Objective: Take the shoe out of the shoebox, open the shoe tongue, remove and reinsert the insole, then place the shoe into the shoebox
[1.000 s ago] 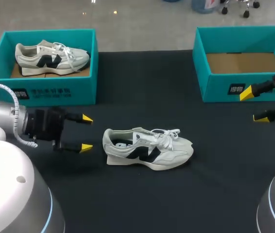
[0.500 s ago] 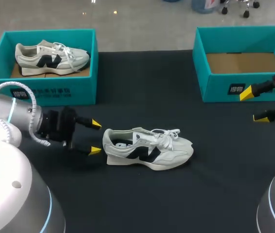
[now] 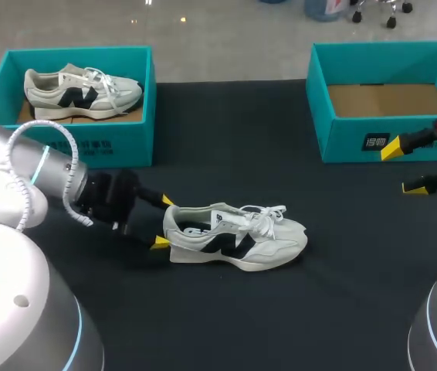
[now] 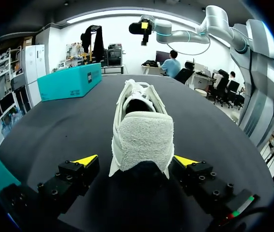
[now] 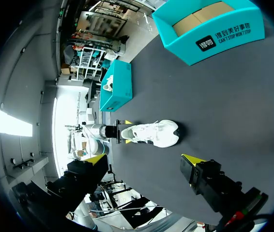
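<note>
At the heel of the loose sneaker [image 3: 238,236], the left gripper [image 3: 163,222] is standing open. Its yellow fingertips [image 4: 84,161] are flanking the heel on both sides and, as far as the left wrist view shows, are not pressing on it. Nothing is being grasped.

From this gripper the sneaker is lying dead ahead at 12 o'clock. Its long axis is running in line with the fingers, heel nearest and toe farthest. In the head view that axis is running from 9 o'clock to 3 o'clock across the black table [image 3: 226,325]. The sneaker is sitting upright on its sole, outside the boxes.

The right gripper [image 3: 402,168] is hanging released and empty, well apart at the sneaker's 2 o'clock, just before the empty shoebox [image 3: 350,124].

Judgement: the left arm is the nearer one, and the coming move is turning on a closure across the heel.
</note>
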Tool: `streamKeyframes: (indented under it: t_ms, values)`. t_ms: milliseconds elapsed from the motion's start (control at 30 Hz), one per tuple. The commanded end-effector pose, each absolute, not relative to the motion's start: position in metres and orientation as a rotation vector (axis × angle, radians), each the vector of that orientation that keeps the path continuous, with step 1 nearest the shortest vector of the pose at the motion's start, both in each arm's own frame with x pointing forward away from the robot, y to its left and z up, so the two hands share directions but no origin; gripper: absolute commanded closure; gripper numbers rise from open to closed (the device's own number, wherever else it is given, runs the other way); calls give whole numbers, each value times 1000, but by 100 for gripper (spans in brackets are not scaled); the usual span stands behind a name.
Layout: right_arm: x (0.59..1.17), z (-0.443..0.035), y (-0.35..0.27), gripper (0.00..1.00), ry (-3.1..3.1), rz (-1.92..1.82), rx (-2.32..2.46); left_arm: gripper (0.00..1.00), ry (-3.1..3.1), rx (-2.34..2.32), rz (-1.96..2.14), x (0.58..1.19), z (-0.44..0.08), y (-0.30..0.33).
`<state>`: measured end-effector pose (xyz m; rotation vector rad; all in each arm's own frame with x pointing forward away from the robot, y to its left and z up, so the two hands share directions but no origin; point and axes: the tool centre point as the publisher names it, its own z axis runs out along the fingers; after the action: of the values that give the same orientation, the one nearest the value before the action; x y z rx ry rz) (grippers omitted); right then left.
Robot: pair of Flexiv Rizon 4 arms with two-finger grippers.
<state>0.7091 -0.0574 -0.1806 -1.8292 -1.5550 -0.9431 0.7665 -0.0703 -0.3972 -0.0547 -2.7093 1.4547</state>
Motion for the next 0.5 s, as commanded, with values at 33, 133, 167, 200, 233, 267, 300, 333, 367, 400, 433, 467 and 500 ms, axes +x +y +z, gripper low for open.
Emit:
streamKeyframes:
  t_ms: [33,133,167,200,233,267,300,333,367,400,433,467,500]
  values:
    - [709,-181,-57,0,-1555,-942,-1831,0,-2708,-59,1438,765,-398,-75]
    - [709,-181,-57,0,-1555,-942,-1831,0,-2706,-54,1439,763,-402,-79]
    - [709,-181,-57,0,-1555,-942,-1831,0,-2700,-36,1452,763,-403,-80]
    - [709,-181,-57,0,-1555,-942,-1831,0,-2699,-35,1452,762,-405,-81]
    - [709,-181,-57,0,-1555,-942,-1831,0,-2699,-30,1454,762,-407,-82]
    - [709,-181,-57,0,-1555,-942,-1831,0,-2700,-20,1458,761,-408,-83]
    - [709,-181,-57,0,-1555,-942,-1831,0,-2703,-14,1460,761,-410,-85]
    - [709,-181,-57,0,-1555,-942,-1831,0,-2703,-4,1467,761,-411,-86]
    - [709,-181,-57,0,-1555,-942,-1831,0,-2704,1,1467,761,-412,-87]
    - [709,-181,-57,0,-1555,-942,-1831,0,-2703,2,1466,761,-413,-88]
    - [709,-181,-57,0,-1555,-942,-1831,0,-2704,7,1469,761,-414,-89]
    - [709,-181,-57,0,-1555,-942,-1831,0,-2705,9,1469,761,-414,-90]
    - [709,-181,-57,0,-1555,-942,-1831,0,-2706,10,1469,761,-415,-91]
